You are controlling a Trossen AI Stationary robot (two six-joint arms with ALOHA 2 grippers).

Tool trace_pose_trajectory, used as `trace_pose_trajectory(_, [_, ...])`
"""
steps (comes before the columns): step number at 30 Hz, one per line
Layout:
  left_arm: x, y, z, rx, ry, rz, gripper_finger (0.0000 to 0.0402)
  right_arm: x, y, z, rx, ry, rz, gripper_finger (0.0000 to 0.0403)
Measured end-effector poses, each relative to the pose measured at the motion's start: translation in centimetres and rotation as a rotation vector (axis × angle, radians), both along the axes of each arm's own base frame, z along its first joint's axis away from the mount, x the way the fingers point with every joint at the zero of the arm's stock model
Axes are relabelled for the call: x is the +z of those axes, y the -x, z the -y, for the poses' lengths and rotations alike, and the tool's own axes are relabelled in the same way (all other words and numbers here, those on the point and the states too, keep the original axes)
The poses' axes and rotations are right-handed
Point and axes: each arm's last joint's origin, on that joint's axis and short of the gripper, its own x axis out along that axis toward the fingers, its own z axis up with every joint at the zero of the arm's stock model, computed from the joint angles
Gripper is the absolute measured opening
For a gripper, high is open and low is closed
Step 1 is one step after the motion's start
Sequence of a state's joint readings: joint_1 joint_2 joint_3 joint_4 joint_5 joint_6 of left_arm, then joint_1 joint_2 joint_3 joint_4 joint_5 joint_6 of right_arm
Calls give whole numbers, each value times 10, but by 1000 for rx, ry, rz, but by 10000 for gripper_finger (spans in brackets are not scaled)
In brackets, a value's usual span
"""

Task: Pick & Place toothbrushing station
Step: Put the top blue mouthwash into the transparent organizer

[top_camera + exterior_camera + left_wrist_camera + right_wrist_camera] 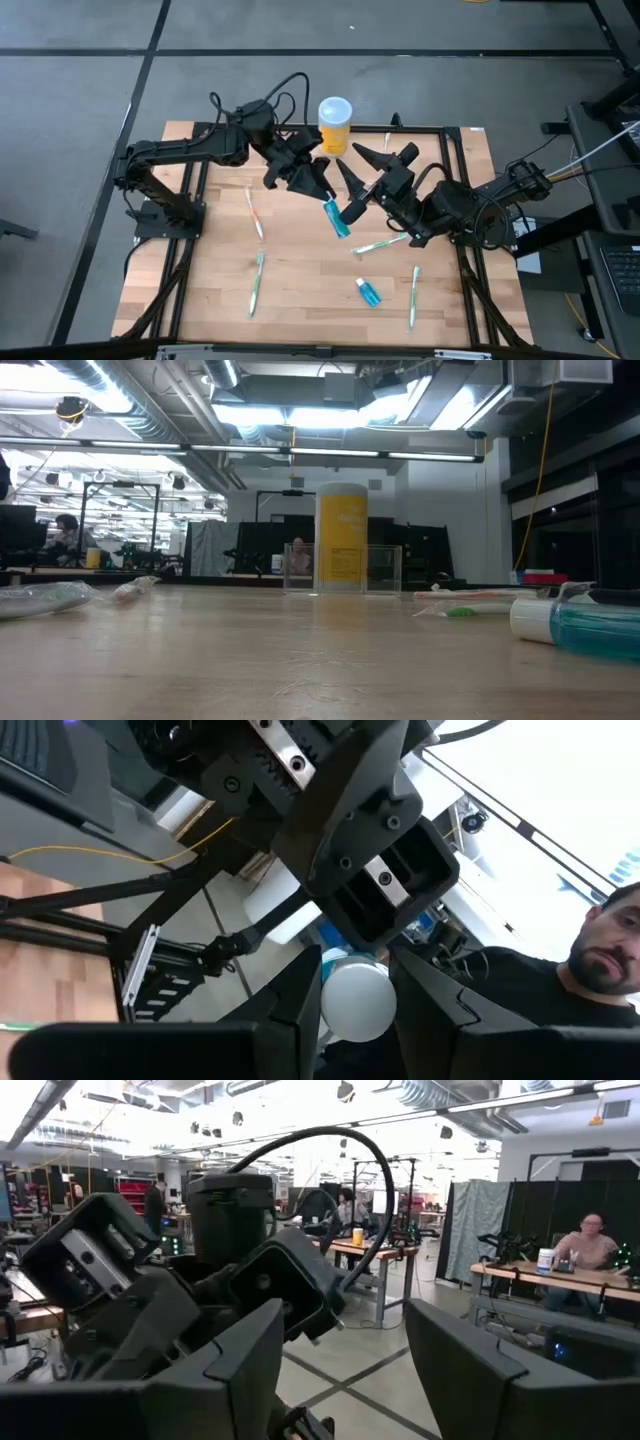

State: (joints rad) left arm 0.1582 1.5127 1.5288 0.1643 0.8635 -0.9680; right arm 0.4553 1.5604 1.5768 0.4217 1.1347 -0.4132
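- Left claw (318,190) of mine hangs over the middle of the worktop (300,320), partly closed on the white-capped end of a blue tube (338,220), which slants down toward 5 o'clock.
- My right claw (362,170) sits just beside it at 3 o'clock, fingers partly open with nothing between them.
- The toothbrushing station (385,568) stands at the worktop's 12 o'clock edge, right by the yellow container (335,122). I cannot tell from the level view whether it is in front of the container or around it.
- As I judge it, the tube is bound for that station.
- To do this well, I would keep the grip firm on the cap end so the tube does not swing.
- I would carry it toward 12 o'clock, passing clear of the right claw and the yellow container.
- The clear walls are hard to see, so I would line up over the opening before lowering.
- I would let go only once the tube is inside.
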Motion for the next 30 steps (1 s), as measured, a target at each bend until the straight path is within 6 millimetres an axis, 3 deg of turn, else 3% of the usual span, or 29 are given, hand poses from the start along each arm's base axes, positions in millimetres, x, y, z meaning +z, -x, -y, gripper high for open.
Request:
trace_pose_trajectory(4, [-2,0,3,-5,-11,-8,92,4,2,1,-22,23,2,213])
trace_pose_trajectory(13, [-19,7,-17,82,-135,-122,92,11,12,-7,-54,43,5,213])
trace_pose_trajectory(22, [-7,21,-33,202,-215,-27,92,9,22,-21,-124,0,-69,213])
trace_pose_trajectory(30, [12,22,-10,99,-154,109,92,9,21,-17,-163,-7,-88,213])
